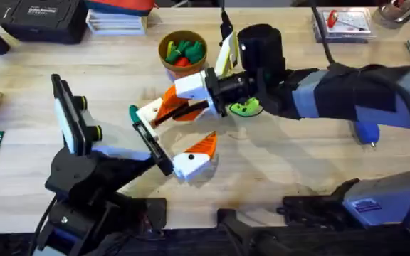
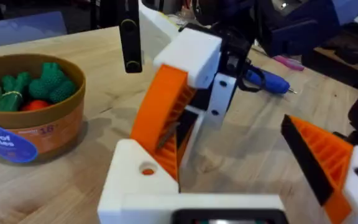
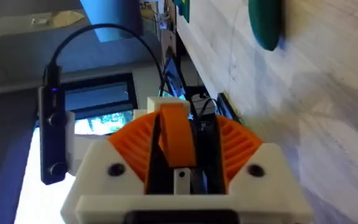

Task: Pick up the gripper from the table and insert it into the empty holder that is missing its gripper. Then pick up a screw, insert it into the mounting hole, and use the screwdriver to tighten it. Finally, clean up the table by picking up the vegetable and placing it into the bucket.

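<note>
Currently the bucket (image 1: 182, 53), upper centre of the overhead frame, holds green and red toy pieces (image 1: 184, 50). Vegetable (image 1: 245, 108) lies on the table, left of centre. Right gripper (image 1: 168, 114) clamps the orange wedge gripper (image 3: 175, 134); left gripper (image 1: 175, 149) spread wide.

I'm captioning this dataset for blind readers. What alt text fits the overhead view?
Two robot arms meet at the middle of a wooden table; the right tool holds an orange piece, above the left tool. A bucket of toy vegetables stands behind them, and a blue screwdriver lies at the right.
</note>
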